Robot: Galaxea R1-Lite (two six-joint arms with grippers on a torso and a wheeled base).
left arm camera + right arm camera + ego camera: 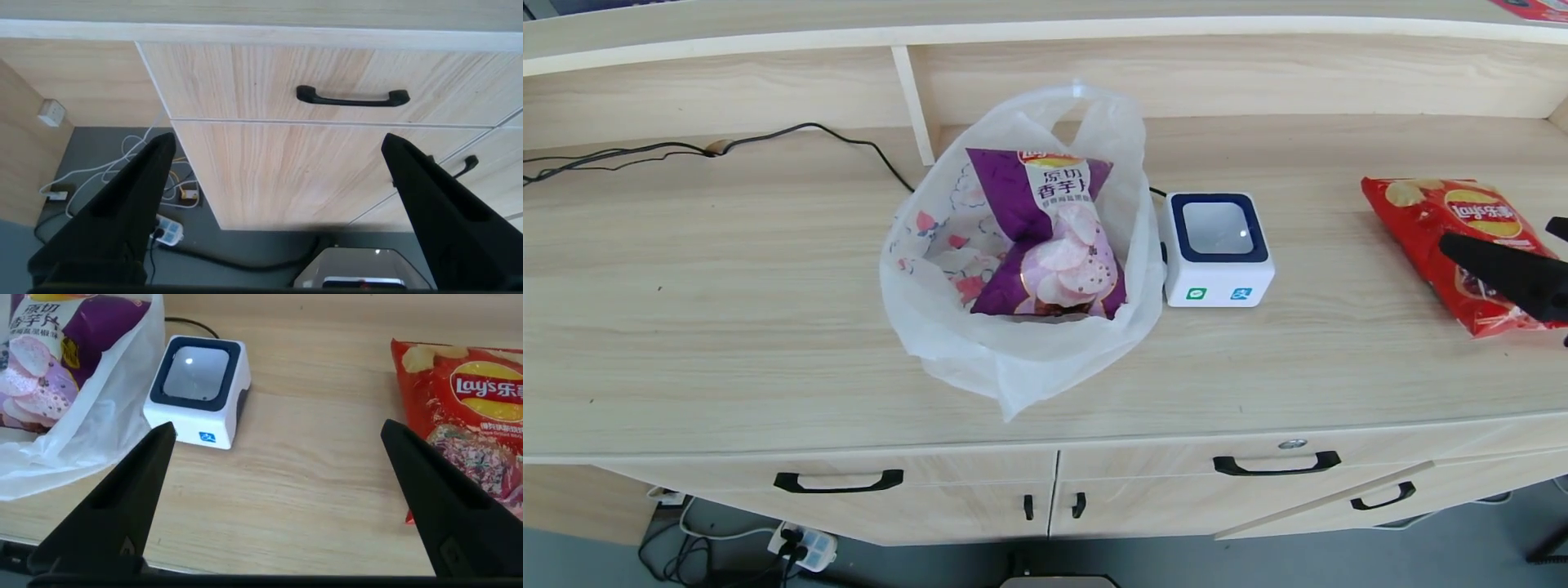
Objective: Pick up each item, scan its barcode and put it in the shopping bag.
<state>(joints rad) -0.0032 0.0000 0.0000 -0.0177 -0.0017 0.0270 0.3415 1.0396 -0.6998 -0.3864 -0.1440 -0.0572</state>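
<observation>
A white plastic shopping bag (947, 327) lies open in the middle of the counter, with a purple chip bag (1049, 237) resting inside it. Just right of it stands the white box scanner (1217, 249), its window facing up. A red chip bag (1437, 220) lies flat at the counter's far right. My right gripper (1499, 233) hovers open over the near part of that red bag; in the right wrist view the right gripper (278, 429) spans bare counter between the scanner (196, 388) and the red chip bag (466, 408). My left gripper (278, 143) hangs open and empty, facing the cabinet front.
A raised back shelf with a divider (915, 106) runs behind the counter. A black cable (849, 143) trails across the back left. Drawer handles (351, 98) line the cabinet front below. Wide bare counter (703, 286) lies left of the bag.
</observation>
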